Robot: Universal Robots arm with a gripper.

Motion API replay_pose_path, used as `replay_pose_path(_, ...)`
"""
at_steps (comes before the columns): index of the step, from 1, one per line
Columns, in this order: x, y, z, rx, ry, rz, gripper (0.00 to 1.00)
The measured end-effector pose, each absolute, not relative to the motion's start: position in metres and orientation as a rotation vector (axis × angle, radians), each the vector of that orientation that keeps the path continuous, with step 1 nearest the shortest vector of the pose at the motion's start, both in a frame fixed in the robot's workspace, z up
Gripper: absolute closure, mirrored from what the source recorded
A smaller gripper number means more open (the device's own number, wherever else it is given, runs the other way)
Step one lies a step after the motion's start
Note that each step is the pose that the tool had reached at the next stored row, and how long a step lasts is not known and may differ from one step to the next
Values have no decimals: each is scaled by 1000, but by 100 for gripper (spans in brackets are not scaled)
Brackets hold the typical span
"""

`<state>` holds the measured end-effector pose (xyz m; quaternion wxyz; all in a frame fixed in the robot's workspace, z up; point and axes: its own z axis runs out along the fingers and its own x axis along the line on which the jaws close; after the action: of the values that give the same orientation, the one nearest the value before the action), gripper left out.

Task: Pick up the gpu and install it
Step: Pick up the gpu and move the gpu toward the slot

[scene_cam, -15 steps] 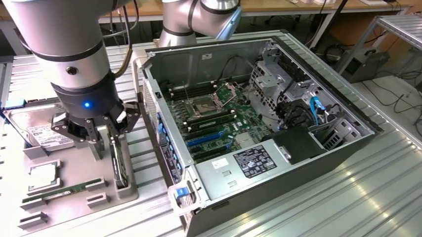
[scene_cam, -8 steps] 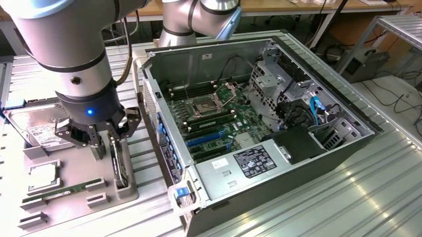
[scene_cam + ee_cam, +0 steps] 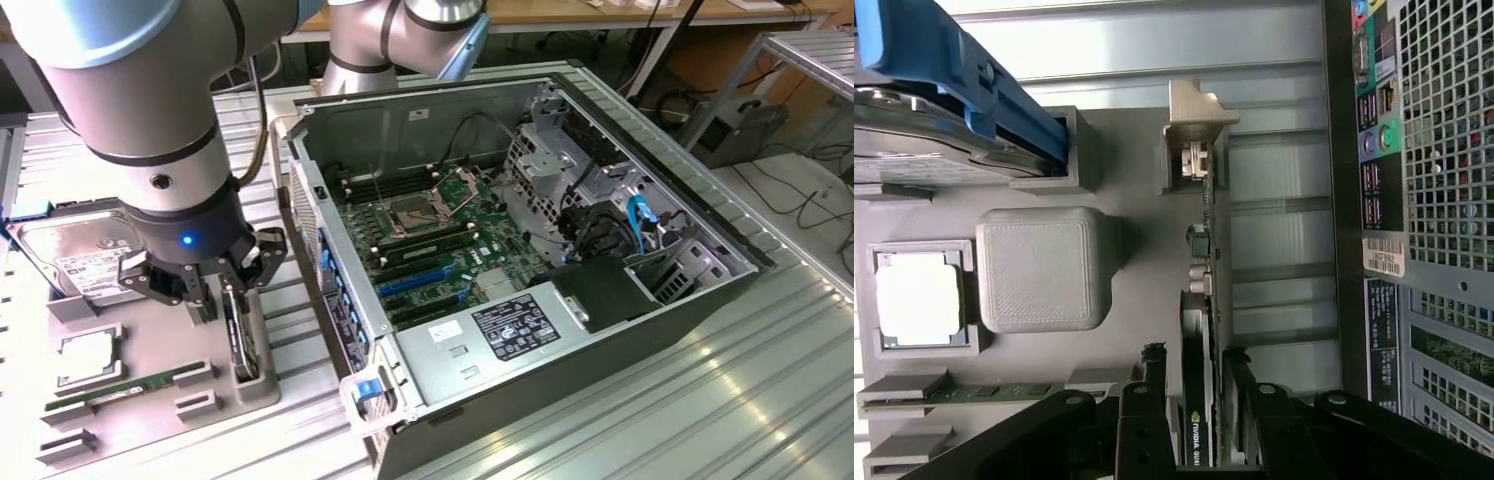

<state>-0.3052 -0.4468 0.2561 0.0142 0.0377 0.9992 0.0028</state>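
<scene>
The gpu (image 3: 243,345) stands on edge in a slot of the grey parts tray (image 3: 154,325), to the exterior view's left of the open computer case (image 3: 441,120). In the wrist view the gpu (image 3: 1199,250) shows edge-on, with its silvery bracket at the far end. My gripper (image 3: 220,300) is lowered over the card. In the wrist view the gripper (image 3: 1197,390) has one dark finger on each side of the card, not yet closed on it. The card still sits in its tray slot. The blue expansion slots (image 3: 414,285) lie on the motherboard inside the case.
On the tray (image 3: 1124,200) also rest a silver hard drive (image 3: 74,260), a processor (image 3: 83,358) and a green memory stick (image 3: 120,390). The case's rear panel (image 3: 1424,200) stands close beside the tray. Cables and a drive cage (image 3: 574,170) crowd the case's far side.
</scene>
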Motion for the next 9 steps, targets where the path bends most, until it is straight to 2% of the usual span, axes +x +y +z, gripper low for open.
replay_pose_path(9, -305, -444, 250, 116, 3095, 14, 64)
